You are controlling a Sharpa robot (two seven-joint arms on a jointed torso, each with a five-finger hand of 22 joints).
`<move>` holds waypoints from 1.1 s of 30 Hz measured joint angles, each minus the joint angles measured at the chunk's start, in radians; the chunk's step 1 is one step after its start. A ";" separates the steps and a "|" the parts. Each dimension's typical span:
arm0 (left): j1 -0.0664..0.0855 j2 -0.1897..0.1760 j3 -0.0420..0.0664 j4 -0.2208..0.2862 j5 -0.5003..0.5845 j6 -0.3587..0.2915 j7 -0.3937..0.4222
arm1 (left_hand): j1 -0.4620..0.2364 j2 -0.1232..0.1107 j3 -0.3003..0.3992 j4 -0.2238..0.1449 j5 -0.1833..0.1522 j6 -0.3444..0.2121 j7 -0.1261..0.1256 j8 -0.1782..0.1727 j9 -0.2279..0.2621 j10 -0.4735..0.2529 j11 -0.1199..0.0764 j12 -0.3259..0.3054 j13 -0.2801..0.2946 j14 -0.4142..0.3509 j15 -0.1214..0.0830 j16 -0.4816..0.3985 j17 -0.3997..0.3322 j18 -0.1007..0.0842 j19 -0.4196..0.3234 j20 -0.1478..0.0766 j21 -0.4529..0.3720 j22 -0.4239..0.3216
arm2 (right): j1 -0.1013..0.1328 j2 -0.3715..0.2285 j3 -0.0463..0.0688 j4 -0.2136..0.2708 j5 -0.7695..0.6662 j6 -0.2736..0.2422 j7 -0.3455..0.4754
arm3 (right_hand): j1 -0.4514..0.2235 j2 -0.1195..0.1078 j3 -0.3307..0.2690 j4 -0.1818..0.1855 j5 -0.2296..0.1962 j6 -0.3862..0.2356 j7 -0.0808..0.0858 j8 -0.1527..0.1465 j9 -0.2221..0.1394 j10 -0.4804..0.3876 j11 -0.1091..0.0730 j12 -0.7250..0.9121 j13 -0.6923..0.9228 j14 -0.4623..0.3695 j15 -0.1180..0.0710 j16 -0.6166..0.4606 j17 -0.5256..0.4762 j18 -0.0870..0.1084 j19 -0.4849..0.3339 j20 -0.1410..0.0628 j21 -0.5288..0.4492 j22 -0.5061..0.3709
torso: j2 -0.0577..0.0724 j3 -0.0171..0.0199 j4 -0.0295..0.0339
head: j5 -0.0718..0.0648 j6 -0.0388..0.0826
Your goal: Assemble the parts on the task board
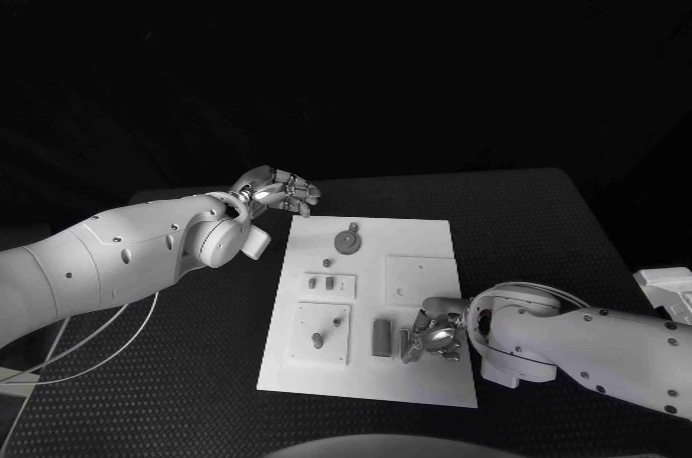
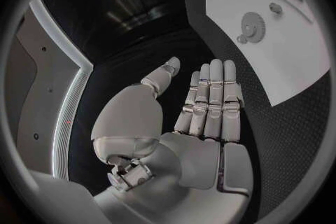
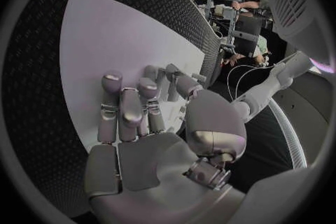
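Right hand is hovering low over the near right part of the task board, fingers curled down over and beside the small upright bar. From the right wrist view, the fingertips are close to the pieces, but I cannot tell whether anything is actually being pinched, just touched or not touched at all, so the grasp state is staying unconfirmed

Parts are looking small, rigid and light, probably smooth plastic or metal, so likely slippery and prone to tipping or skating on the plate if nudged from one side. Best bet is taking the bar across its long flat sides, near the middle, thumb against one finger, and lifting straight up

Further along the board: square plate with a peg sitting near left, two little blocks in the middle left, a blank square recess on the right, and the gear lying flat toward the far end. The gear is thin, so the rim is the only practical hold

Left hand is sitting off the board at its far left corner above the desk, released, fingers extended flat and together in the left wrist view, holding nothing, touching nothing
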 measured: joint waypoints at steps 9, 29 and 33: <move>0.000 0.000 0.000 0.000 0.000 0.000 0.000 | 0.000 0.000 0.000 0.000 0.000 0.000 0.000 0.000 0.000 0.000 0.000 0.000 0.000 0.000 0.000 0.000 0.001 0.000 0.000 0.000 0.000 0.001 | -0.003 0.006 0.002 -0.006 -0.008 0.000 -0.004 | 0.022 0.071 0.000 -0.030 0.000 0.006 -0.006 0.002 0.000 0.003 -0.003 0.004 0.000 0.002 0.001 0.000 0.000 0.001 0.000 0.000 0.000 0.000 | 0.000 0.0000 -0.0001 | 0.002 -0.002; 0.000 0.002 0.000 -0.002 0.000 0.001 -0.001 | 0.000 0.000 0.000 0.000 0.000 0.000 0.000 0.000 -0.001 0.000 0.000 0.000 -0.001 0.000 0.000 -0.004 0.002 0.000 0.000 0.000 0.000 0.001 | -0.003 -0.008 0.004 -0.003 -0.019 -0.005 0.009 | 0.089 0.020 -0.035 -0.029 0.008 0.006 -0.005 0.002 -0.005 0.003 -0.003 0.004 0.000 0.003 0.003 0.003 -0.006 0.001 -0.004 -0.003 0.004 0.000 | 0.000 -0.0001 -0.0009 | -0.001 0.003; 0.000 0.005 0.000 -0.003 0.000 0.001 -0.001 | 0.000 0.000 0.000 0.000 0.000 0.000 0.000 0.000 -0.001 0.000 0.000 0.000 -0.001 0.000 0.000 -0.004 0.003 0.000 0.000 0.000 0.000 0.001 | 0.009 -0.027 0.000 -0.002 -0.001 -0.008 0.015 | 0.046 -0.045 -0.045 -0.011 0.003 -0.006 -0.012 -0.020 -0.027 0.006 0.001 0.004 0.000 0.003 0.003 0.003 -0.008 0.005 -0.005 -0.003 0.004 0.000 | -0.002 -0.0009 -0.0009 | -0.004 0.014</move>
